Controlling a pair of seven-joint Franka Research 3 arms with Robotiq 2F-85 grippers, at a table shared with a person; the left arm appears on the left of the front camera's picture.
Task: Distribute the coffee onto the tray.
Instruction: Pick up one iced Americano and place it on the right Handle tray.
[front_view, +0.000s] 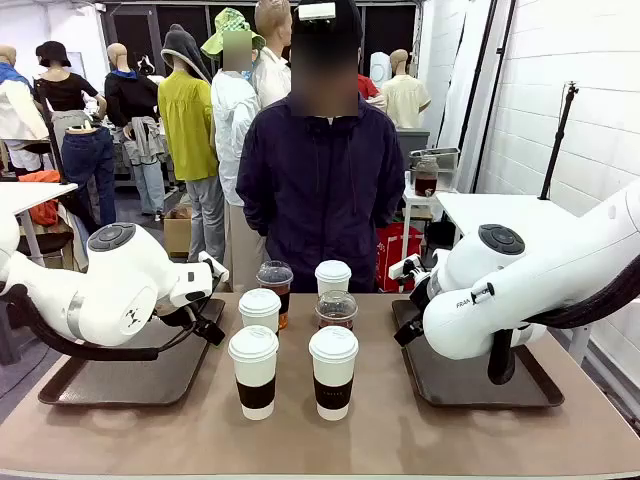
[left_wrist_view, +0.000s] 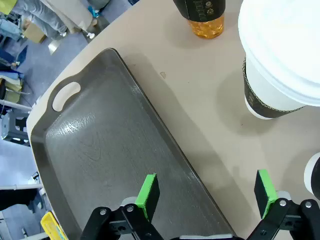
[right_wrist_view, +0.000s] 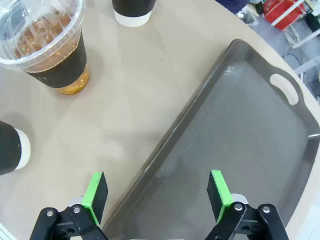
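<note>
Plainly, we judge the left end effector (left_wrist_view: 206, 195), wide open like the right end effector (right_wrist_view: 157, 194), slightly nearer the upright coffee cups (front_view: 260, 308) between them.

A person (front_view: 320, 190) in a navy jacket stands at twelve o'clock behind the beige table (front_view: 400, 440), a white table (front_view: 500, 212) at two o'clock.

A robotics lab is indicated by white robot arms (front_view: 110, 290) at a beige table (front_view: 400, 430), bounded by a white-painted block wall (front_view: 590, 120).
</note>
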